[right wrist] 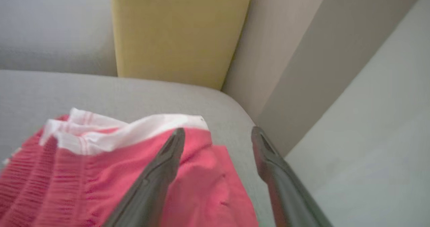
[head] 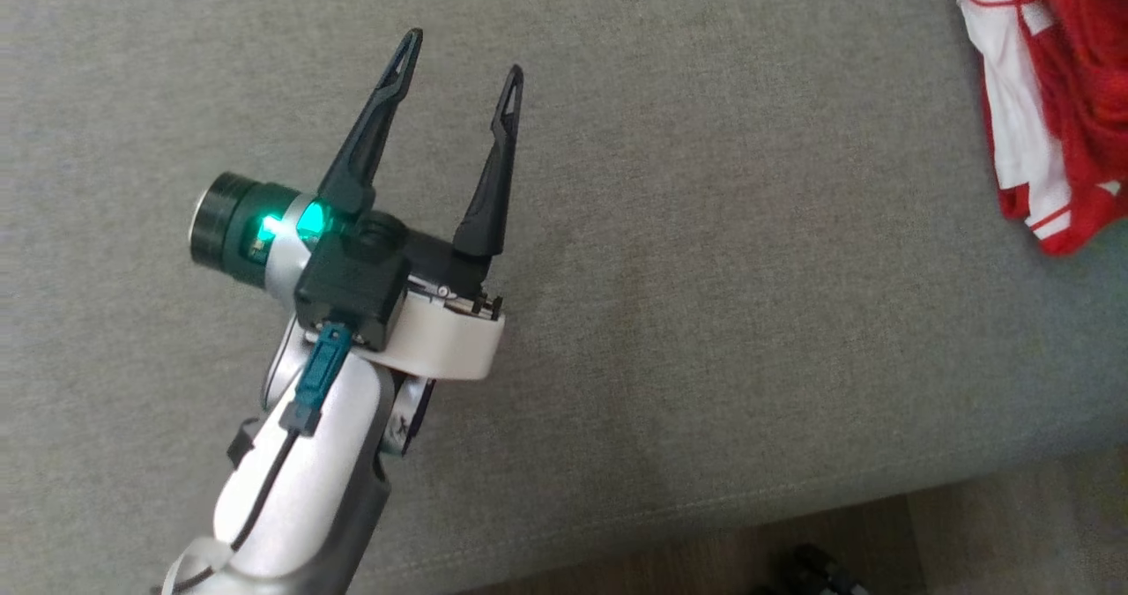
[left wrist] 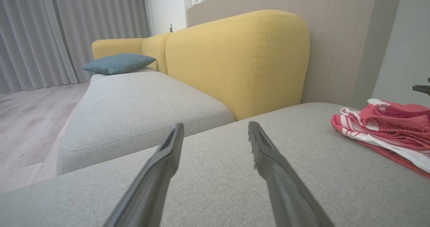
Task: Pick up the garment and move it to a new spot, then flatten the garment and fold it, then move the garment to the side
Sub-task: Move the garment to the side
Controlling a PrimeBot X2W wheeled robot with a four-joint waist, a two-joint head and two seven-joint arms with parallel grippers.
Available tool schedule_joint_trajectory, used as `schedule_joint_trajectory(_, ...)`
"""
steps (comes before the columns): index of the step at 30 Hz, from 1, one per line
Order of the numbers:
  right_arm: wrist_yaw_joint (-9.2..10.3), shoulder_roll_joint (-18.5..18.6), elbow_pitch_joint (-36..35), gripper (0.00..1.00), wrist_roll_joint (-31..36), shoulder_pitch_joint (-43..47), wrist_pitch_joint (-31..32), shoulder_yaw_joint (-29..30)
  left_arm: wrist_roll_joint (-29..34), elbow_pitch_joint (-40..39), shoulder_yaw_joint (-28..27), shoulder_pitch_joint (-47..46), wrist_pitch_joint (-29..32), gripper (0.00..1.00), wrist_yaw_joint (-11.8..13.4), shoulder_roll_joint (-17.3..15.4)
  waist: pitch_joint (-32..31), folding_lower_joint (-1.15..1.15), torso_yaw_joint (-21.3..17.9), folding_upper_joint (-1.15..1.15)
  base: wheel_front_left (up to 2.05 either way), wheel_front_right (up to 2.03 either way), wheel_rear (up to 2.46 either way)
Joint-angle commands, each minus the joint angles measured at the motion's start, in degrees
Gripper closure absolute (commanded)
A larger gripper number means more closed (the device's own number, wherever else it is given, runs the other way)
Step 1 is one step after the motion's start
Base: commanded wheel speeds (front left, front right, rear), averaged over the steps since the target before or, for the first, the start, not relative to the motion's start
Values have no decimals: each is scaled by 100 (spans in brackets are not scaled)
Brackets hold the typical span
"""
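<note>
Garment point(head: 1066, 92) sits loosely folded at far-R corner of grey seat point(head: 705, 269). R gripper point(right wrist: 217, 131) right over it, jaws wide, holding nothing. L gripper point(head: 462, 53) open, empty, mid-seat. Prob. not last step; next: R closes again over garment.

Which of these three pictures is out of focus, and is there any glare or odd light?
Right wrist view: soft throughout, the red and white fabric garment smeared. Left wrist view: yellow upholstered sofa back sharp, the left gripper blurred up close. Head view: crisp, even light, no glare, just a small green indicator light glowing.
</note>
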State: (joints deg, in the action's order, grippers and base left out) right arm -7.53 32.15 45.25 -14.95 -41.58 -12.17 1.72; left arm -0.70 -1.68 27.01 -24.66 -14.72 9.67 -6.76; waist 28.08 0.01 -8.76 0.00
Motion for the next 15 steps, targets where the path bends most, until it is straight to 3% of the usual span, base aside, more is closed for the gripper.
schedule_joint_trajectory(1, 4, 103, -181, 0, 53, 241, -75, 13, -27, -173, -172, 18, -28, 0, 58, -14, -99, -1, 53, 0, 0, 0, 0)
schedule_joint_trajectory(10, 4, -1029, -2440, 0, 388, 1788, -265, 441, -235, -79, -446, 607, -28, 0, 289, -85, -789, -1, 267, 0, 0, 0, 0)
schedule_joint_trajectory(15, 4, -1824, -3791, 0, 542, 2707, 79, 294, -352, -61, -681, 966, -28, 0, 442, -120, -1094, -1, 492, 0, 0, 0, 0)
